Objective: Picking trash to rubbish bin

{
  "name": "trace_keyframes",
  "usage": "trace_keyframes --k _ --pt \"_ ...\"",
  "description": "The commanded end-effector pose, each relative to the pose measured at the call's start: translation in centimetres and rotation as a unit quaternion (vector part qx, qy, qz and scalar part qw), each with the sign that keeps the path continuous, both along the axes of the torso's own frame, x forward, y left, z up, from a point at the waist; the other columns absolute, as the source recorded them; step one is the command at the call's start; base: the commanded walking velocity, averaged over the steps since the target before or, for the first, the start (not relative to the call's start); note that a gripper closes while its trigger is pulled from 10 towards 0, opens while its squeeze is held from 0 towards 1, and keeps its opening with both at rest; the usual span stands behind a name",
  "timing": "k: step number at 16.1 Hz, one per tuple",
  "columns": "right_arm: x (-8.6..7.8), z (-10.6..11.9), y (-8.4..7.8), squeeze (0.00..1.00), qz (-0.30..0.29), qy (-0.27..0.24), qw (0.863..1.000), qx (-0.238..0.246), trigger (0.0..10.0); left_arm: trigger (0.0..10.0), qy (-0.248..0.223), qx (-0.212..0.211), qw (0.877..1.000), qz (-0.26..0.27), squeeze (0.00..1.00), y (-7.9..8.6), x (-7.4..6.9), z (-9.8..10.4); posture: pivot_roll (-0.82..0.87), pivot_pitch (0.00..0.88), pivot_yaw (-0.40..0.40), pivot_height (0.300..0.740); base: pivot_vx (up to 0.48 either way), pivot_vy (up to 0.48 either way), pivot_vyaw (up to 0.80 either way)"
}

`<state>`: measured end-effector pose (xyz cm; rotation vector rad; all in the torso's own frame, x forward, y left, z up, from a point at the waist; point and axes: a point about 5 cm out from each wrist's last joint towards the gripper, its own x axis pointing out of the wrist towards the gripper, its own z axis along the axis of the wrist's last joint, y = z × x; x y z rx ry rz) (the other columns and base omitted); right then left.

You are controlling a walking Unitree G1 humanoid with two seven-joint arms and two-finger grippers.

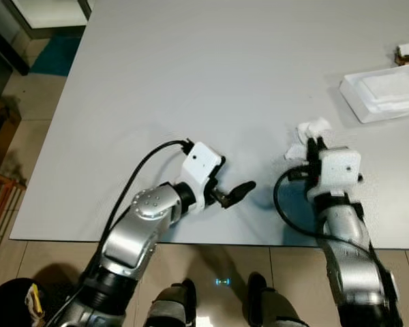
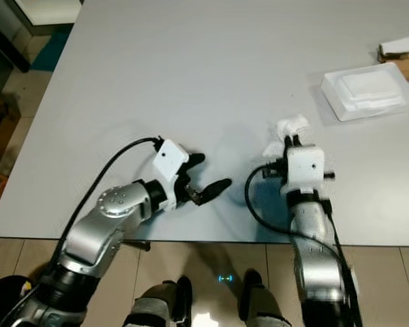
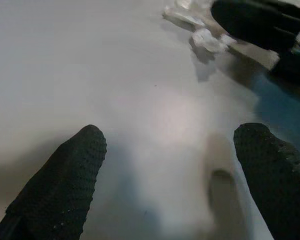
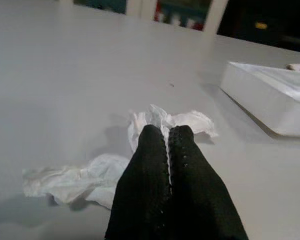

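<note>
White crumpled tissue [image 4: 162, 121] lies on the grey table [image 1: 191, 82], touching my right gripper [image 4: 168, 137], whose fingers are pressed together, holding the tissue. My left gripper [image 3: 170, 160] hovers spread wide, empty.

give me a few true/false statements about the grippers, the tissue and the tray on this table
1. The right gripper is shut, with its tips at the crumpled tissue. True.
2. The left gripper holds a tissue. False: it is open, with bare table between its fingers.
3. A white tray sits on the table past the right gripper, on the robot's right. True.
4. The tissue lies inside the tray. False: it lies on the table, apart from the tray.
5. Both arms hang below the table edge. False: both grippers are over the table near its front edge.
</note>
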<state>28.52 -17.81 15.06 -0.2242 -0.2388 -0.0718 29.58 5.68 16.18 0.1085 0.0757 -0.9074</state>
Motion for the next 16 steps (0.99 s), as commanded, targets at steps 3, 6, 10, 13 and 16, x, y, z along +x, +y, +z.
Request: trace_keyframes --k 3,6,10,13,16 --pt "-1.5 1.9 -0.5 0.0 -0.046 -0.032 0.998 0.0 0.0 10.0 0.005 0.003 1.0 0.012 0.0 -0.5 0.4 -0.9 0.18 0.193 0.067 0.74 0.0 0.0 0.0" --pt "-2.7 3.4 0.2 0.0 -0.054 -0.066 0.996 -0.003 0.0 10.0 -0.026 -0.02 0.998 0.055 0.0 -0.6 1.4 -0.2 0.16 0.179 0.059 0.74 0.0 0.0 0.0" --pt "-4.4 3.3 1.1 0.0 -0.047 -0.05 0.998 0.009 1.3 10.0 -0.037 -0.038 0.995 0.089 0.0 -0.7 2.5 0.0 0.13 0.156 0.045 0.74 0.0 0.0 0.0" --pt "-4.9 3.4 1.3 0.0 -0.047 -0.039 0.998 0.006 10.0 10.0 -0.039 -0.054 0.993 0.094 0.0 -1.2 3.1 0.2 0.1 0.143 0.038 0.74 0.0 0.0 0.0" --pt "-4.8 3.8 1.6 0.0 -0.046 -0.037 0.998 0.001 10.0 10.0 -0.041 -0.056 0.993 0.1 0.0 -1.4 3.6 0.1 0.09 0.135 0.036 0.74 0.0 -0.394 0.0"
